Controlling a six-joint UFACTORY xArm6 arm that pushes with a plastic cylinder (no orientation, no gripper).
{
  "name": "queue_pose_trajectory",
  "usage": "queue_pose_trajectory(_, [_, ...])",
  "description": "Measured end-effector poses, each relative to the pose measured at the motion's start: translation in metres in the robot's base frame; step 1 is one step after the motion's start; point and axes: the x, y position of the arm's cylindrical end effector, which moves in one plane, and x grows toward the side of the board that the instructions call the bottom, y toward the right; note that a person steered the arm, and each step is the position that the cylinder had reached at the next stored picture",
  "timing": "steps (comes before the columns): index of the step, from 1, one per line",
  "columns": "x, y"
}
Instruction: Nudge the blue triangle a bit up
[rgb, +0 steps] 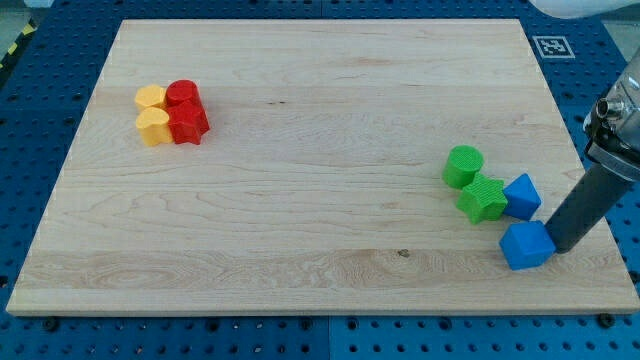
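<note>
The blue triangle (526, 246) lies near the board's bottom right corner. My tip (557, 247) rests against the blue cube's right side, with the dark rod leaning up to the view's right. The blue cube sits just below the triangle, turned like a diamond. The triangle touches a green star (483, 198) on its left.
A green cylinder (463, 166) stands just up and left of the green star. A tight cluster sits at the top left: a red cylinder (182, 95), a red star (188, 124), a yellow block (151, 98) and a yellow heart (153, 127). The wooden board's (300, 200) right edge runs close to my tip.
</note>
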Motion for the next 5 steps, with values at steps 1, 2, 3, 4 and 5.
queue_pose_trajectory(1, [0.010,0.002])
queue_pose_trajectory(2, [0.014,0.002])
queue_pose_trajectory(3, [0.014,0.002])
queue_pose_trajectory(4, [0.009,-0.001])
queue_pose_trajectory(5, [0.000,-0.012])
